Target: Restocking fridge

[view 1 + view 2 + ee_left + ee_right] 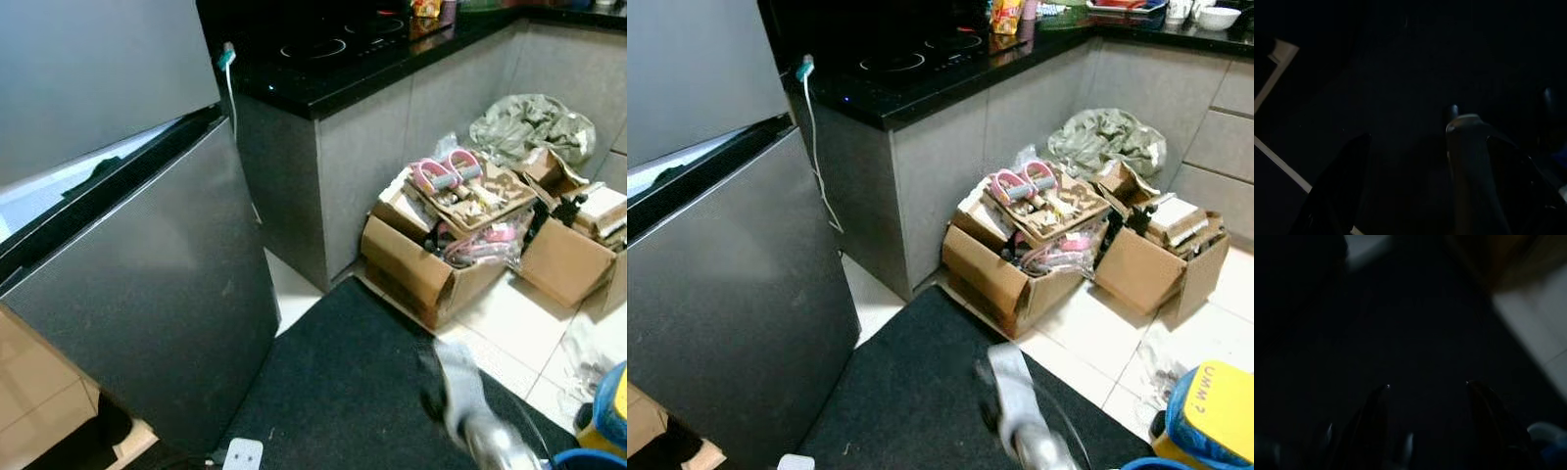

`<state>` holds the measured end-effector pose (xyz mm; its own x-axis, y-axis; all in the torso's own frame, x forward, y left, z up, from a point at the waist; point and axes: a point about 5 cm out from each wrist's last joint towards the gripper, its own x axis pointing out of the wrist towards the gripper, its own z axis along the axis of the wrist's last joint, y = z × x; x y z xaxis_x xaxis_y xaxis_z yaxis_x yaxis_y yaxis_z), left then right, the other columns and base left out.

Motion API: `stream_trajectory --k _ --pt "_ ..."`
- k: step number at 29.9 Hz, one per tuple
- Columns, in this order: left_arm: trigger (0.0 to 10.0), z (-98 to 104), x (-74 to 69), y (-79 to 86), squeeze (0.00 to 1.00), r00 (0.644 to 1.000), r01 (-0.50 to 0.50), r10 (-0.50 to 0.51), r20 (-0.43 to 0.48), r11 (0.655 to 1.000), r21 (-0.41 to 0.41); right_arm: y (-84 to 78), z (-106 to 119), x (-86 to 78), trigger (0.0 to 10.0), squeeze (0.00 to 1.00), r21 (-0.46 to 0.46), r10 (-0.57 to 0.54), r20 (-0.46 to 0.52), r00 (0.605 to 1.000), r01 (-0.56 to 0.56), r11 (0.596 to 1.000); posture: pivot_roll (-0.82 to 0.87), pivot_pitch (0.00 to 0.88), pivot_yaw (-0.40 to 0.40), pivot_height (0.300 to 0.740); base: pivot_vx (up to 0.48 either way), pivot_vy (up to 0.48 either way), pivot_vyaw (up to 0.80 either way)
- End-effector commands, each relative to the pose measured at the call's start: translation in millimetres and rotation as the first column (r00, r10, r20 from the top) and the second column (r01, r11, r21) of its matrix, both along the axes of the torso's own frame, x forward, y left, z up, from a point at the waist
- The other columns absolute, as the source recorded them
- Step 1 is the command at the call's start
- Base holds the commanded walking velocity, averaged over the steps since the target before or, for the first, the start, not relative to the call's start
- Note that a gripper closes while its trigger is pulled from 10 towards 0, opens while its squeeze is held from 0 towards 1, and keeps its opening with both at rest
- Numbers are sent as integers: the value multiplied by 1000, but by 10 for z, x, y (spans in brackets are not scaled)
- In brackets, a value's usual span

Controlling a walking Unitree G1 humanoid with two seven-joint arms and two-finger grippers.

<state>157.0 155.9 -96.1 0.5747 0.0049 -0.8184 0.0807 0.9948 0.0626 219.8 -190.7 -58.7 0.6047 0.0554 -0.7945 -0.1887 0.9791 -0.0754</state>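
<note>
The grey two-door fridge [147, 294] stands at the left, with a dark gap and a pale strip between its upper door [88, 78] and lower door. Low on the right, a blurred silver arm [480, 411] hangs over the black floor mat [333, 382], away from the fridge. In the dark left wrist view my left gripper [1428, 138] is open over the mat, with a grey shape [1469, 161] between its fingers' lines. In the right wrist view my right gripper [1427, 384] is open above the mat, holding nothing.
A black counter with a hob [323, 49] adjoins the fridge. Open cardboard boxes [431, 264] full of clutter and a grey-green bag [529, 122] sit on the tiled floor at the right. A yellow and blue object [1215, 411] is at the lower right. A white cable [818, 166] hangs from the counter.
</note>
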Motion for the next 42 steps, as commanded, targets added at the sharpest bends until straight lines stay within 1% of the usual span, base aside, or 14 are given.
stream_trajectory --k 1,2,4,9,13,17,20,23,28,33,38,40,41,42 --pt "10000 6 19 -85 0 1000 10 -10 11 1000 -15 -38 -86 -161 10000 0 -19 13 -19 1000 -14 1000 -80 33 75 740 0 0 800" --pt "10000 21 55 -121 0 1000 16 -16 23 1000 -21 -70 -144 -282 10000 0 -41 24 -34 999 -26 999 -87 31 83 740 0 0 800" --pt "10000 38 96 -218 0 999 31 -30 33 999 -34 -95 -208 -426 10000 0 -68 38 -40 998 -41 997 -87 31 83 740 0 0 800" --pt "10000 52 118 -339 0 998 48 -45 43 997 -55 -89 -242 -498 10000 0 -88 54 -28 998 -57 994 -91 21 88 740 0 0 800" --pt "10000 55 127 -192 0 994 96 -96 52 995 -15 -98 -231 -481 10000 0 -109 53 1 999 -53 993 -89 18 87 740 0 0 800" --pt "10000 35 80 -189 0 989 146 -146 38 989 14 -114 -206 -443 10000 0 -100 28 34 999 -25 995 -85 19 81 740 0 0 800" --pt "10000 23 52 -179 0 988 148 -149 31 988 33 -121 -184 -406 10000 0 -100 25 55 998 -19 995 -85 21 80 740 0 0 800" --pt "10000 23 50 -177 0 990 134 -135 34 991 27 -125 -173 -389 10000 0 -100 22 66 998 -16 995 -85 21 80 740 0 0 800" --pt "10000 6 7 -207 0 993 115 -115 25 993 -2 -144 -104 -266 10000 0 -85 -17 127 992 28 996 -86 23 79 740 0 0 800" --pt "10000 48 57 -274 0 989 115 -112 92 993 -29 -92 -42 -166 10000 0 -35 -32 187 982 39 999 -88 26 80 740 0 0 800" --pt "10000 70 78 -310 0 987 102 -94 128 993 -57 -56 -36 -157 10000 0 -17 -37 203 978 41 999 -91 25 81 740 0 0 800" --pt "10000 255 460 123 0 979 80 -71 191 996 -40 -38 -37 -157 10000 0 -1 -53 209 976 55 998 -92 25 87 740 0 0 800" --pt "10000 255 460 123 0 979 80 -71 191 996 -40 -38 -37 -157 10000 0 -1 -53 209 976 55 998 -92 25 87 740 0 0 800" --pt "10000 447 736 309 0 961 92 -79 264 995 -37 -36 -37 -154 10000 0 9 -78 214 974 78 997 -92 25 87 740 0 0 800"
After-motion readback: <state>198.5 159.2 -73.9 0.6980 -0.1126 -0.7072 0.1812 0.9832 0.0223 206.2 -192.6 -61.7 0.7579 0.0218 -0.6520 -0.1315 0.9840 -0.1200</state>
